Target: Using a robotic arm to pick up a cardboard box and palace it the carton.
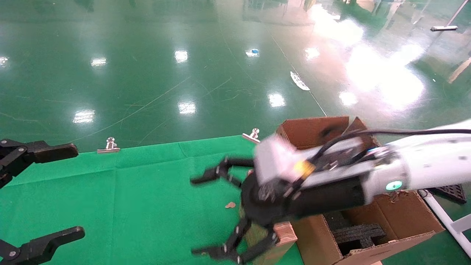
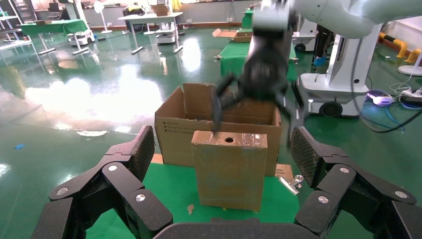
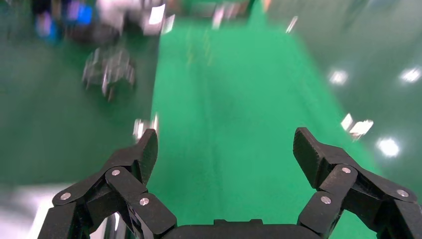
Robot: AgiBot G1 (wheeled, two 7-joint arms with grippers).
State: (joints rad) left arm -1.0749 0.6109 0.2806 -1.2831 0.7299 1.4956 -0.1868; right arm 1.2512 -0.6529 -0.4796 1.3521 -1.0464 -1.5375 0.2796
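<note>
Brown slab box, upright on green cloth, right gripper spread above it

Cardboard, brown, scuffed: the cardboard box (image 2: 229, 169) is a small flat slab standing on end on the green cloth (image 1: 121, 195) that covers the table. Its narrow top side carries one small round hole and patches of shiny tape or peeled facing. The broad face seen from the left wrist is plain and dull, with worn edges. In the head view only a corner of it shows (image 1: 285, 235), under the arm, at the cloth's right edge and touching or just beside the carton's near wall; which of the two cannot be told.

Carton (image 1: 401, 217): large, corrugated, brown, flaps raised, standing just off the cloth's right edge. Small black print on the side facing the left wrist camera. Black foam blocks (image 1: 358, 233) lie inside it.

Robotic arm (image 1: 427, 167): white, tubular, with a lit ring, a grey camera block and a looping black cable; it reaches in from the right across the carton.

Right gripper (image 1: 213, 215): black linkage fingers spread wide, holding nothing. In the left wrist view it hangs just above the box's top, one fingertip level with the top edge; contact cannot be confirmed.

Left gripper (image 1: 55, 191): at the cloth's left edge, fingers wide apart and empty, pointed toward the box.

Sundries: two metal binder clips (image 1: 108, 146) on the cloth's far edge; a small brown scrap (image 1: 230, 205) on the cloth near the right gripper; glossy green floor (image 1: 165, 66) beyond.
</note>
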